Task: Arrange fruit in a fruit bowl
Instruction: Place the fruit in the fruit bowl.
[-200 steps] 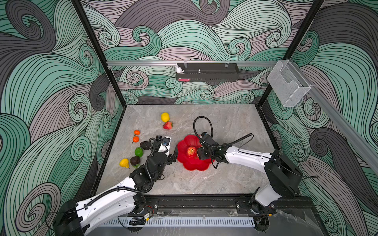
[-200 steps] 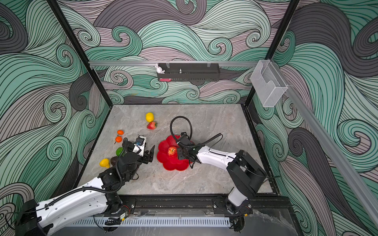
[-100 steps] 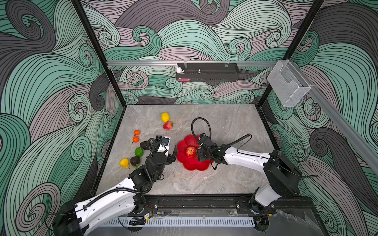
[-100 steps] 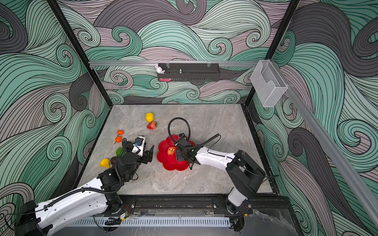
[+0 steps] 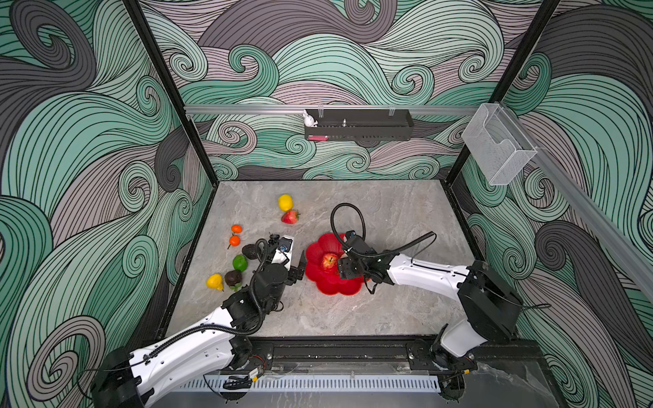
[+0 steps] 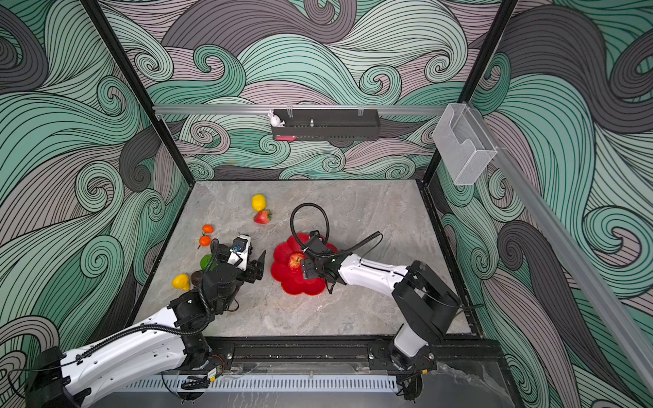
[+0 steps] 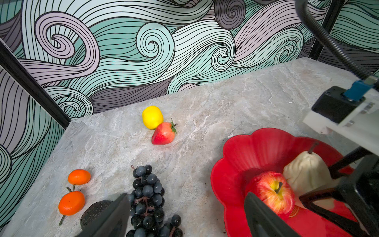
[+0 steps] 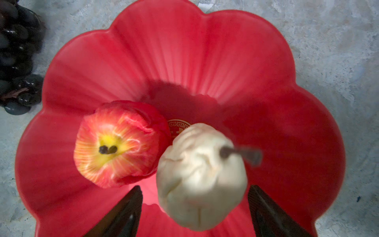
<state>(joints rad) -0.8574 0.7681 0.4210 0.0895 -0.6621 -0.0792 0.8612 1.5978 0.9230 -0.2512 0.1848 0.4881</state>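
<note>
My right claw (image 8: 194,186) hangs spread around the beige pear (image 8: 201,176) in the red bowl (image 8: 184,51), against the apple (image 8: 119,147); my left claw (image 7: 185,195), spread and empty, hovers over the worktop (image 7: 205,115) between grape bunch (image 7: 147,190) and bowl

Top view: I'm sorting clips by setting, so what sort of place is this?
Probably a robot test booth, not a kitchen: swirl-printed walls enclose a marble-look tabletop, with a left arm and right arm mounted on a front rail.
</note>
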